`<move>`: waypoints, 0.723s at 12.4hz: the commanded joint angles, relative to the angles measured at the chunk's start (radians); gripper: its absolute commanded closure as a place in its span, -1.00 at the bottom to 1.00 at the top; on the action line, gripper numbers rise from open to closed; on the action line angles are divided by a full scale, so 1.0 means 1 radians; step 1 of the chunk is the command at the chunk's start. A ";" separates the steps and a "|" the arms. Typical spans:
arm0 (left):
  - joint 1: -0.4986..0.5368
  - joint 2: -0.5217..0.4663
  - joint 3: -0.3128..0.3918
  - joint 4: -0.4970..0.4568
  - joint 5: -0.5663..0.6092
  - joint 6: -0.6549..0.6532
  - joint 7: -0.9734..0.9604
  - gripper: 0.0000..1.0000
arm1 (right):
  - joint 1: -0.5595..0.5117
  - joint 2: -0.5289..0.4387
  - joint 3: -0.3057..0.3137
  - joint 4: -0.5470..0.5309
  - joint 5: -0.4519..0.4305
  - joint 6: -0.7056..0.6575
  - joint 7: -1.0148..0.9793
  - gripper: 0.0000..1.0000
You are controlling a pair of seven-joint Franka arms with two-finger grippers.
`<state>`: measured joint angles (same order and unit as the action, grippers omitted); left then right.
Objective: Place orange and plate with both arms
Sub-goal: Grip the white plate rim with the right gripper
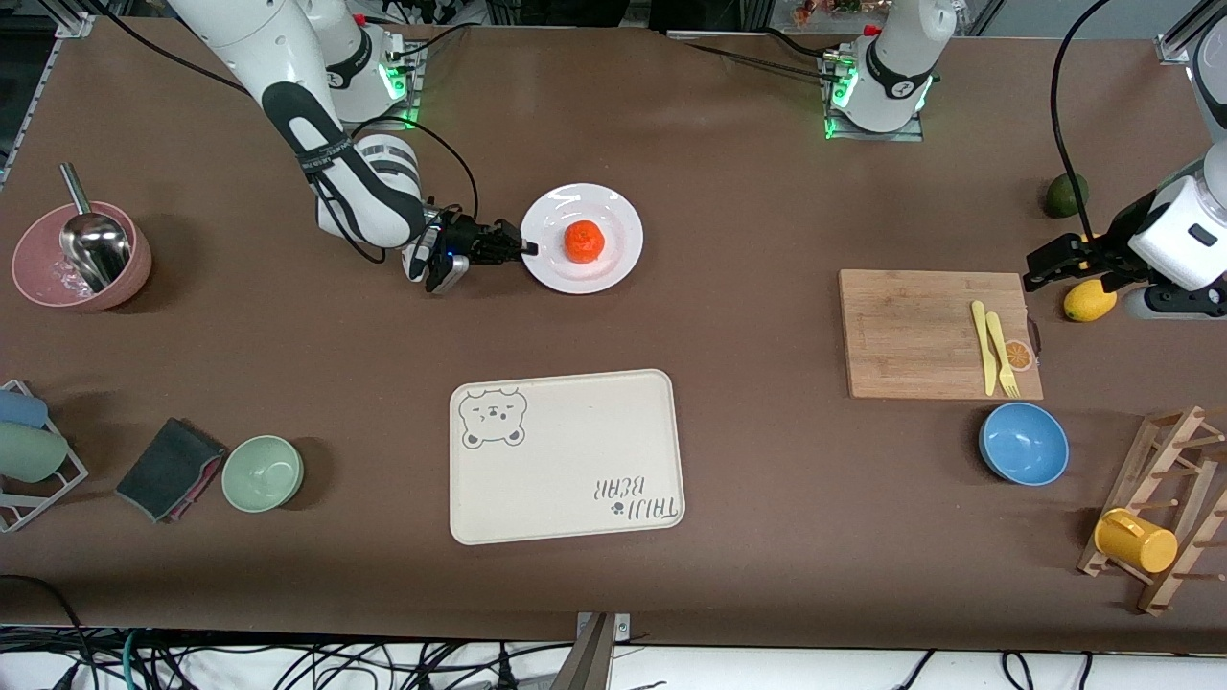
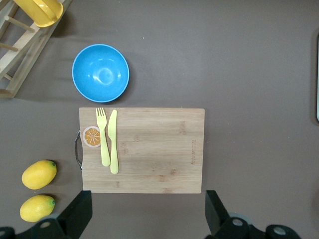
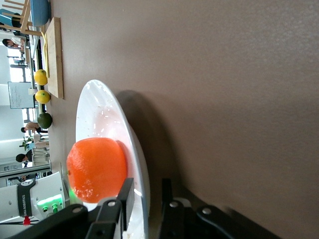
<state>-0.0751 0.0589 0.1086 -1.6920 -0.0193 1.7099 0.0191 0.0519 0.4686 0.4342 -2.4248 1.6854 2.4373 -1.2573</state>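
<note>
Orange point(image 1: 583, 241): rests mid-plate point(image 1: 618, 216), on the desk near the robots' bases. Right gripper point(image 1: 526, 248): fingers open at the plate rim. Left gripper point(image 1: 1053, 264): fingers spread, empty, waiting over the lemon point(image 1: 1089, 301). Risk: tilting the plate rolls the orange off.

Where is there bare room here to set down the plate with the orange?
The bear tray is bare, as is the table between it and the plate holding the orange, the right gripper's fingers open at its rim. Crowded: around the cutting board, left gripper and lemons.
</note>
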 commanded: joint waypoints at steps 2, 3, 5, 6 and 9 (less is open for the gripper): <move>-0.008 0.009 0.009 0.015 -0.018 0.001 0.022 -1.00 | -0.010 0.008 0.015 0.000 0.039 0.016 -0.034 0.51; -0.008 0.009 0.010 0.015 -0.018 0.001 0.022 -1.00 | -0.010 0.010 0.015 0.000 0.039 0.028 -0.034 0.59; -0.009 0.009 0.010 0.015 -0.018 0.001 0.022 -1.00 | -0.010 0.010 0.015 0.000 0.039 0.029 -0.034 0.79; -0.008 0.009 0.010 0.015 -0.018 0.001 0.022 -1.00 | -0.010 0.010 0.015 0.000 0.039 0.028 -0.034 0.89; -0.009 0.009 0.010 0.015 -0.018 0.001 0.022 -1.00 | -0.010 0.010 0.015 0.000 0.042 0.029 -0.034 0.96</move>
<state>-0.0762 0.0607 0.1086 -1.6920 -0.0193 1.7099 0.0203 0.0479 0.4688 0.4405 -2.4233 1.7026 2.4301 -1.2693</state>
